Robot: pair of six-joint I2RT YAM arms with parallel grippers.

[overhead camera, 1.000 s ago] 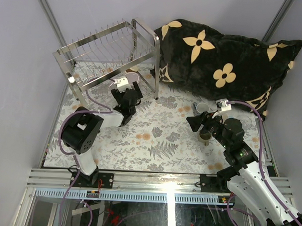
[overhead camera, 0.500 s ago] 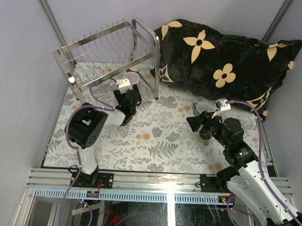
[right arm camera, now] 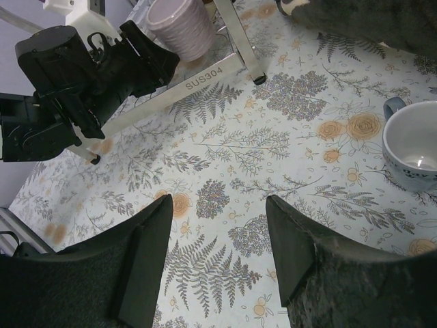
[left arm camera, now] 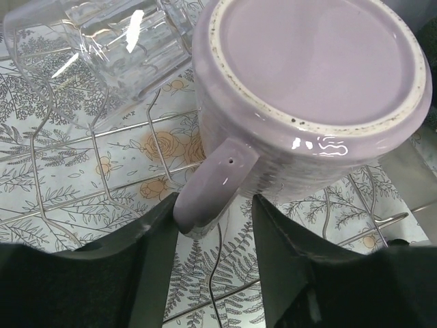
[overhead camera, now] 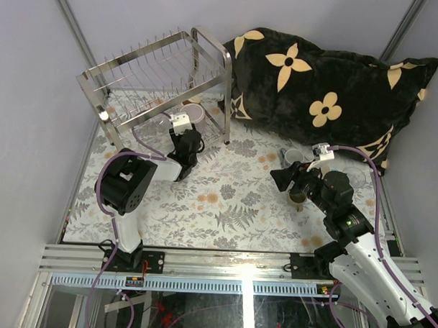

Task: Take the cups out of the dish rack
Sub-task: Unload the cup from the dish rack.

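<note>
From above, the dish rack (overhead camera: 136, 71) stands at the far left of the worktop (overhead camera: 232, 208). A lilac mug (overhead camera: 193, 113) sits in its near right corner, with the left fingers (overhead camera: 190, 136) right at it. The right fingers (overhead camera: 280, 178) hover near a blue mug (overhead camera: 293, 156) that is out on the worktop.

The left wrist view shows the left fingers on either side of the lilac mug's handle (left arm camera: 212, 184). I cannot tell whether they pinch it. A glass (left arm camera: 95, 48) lies beside the mug on the rack's wires.

In the right wrist view the right fingers are apart and empty.

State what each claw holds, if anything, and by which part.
The right claw holds nothing. The left claw flanks the handle of the lilac mug; a grip cannot be told.
</note>
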